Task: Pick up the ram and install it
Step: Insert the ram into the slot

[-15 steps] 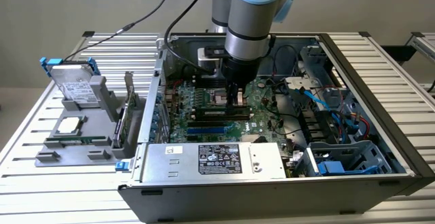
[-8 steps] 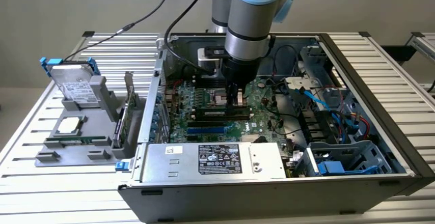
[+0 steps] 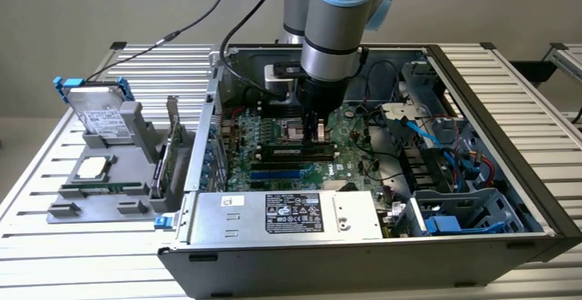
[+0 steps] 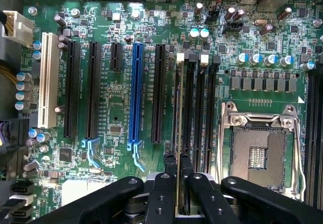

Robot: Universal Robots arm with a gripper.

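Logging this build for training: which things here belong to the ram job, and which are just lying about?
Job: ram, gripped by the gripper; memory slots.
Lying about: hard drive, processor, upright card, on the grey stand.

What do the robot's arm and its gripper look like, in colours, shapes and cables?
The arm is a silver-grey round tube with light blue joint caps; a black cable hangs from it. The gripper is matte black, with two narrow fingers that bear small round screw holes.
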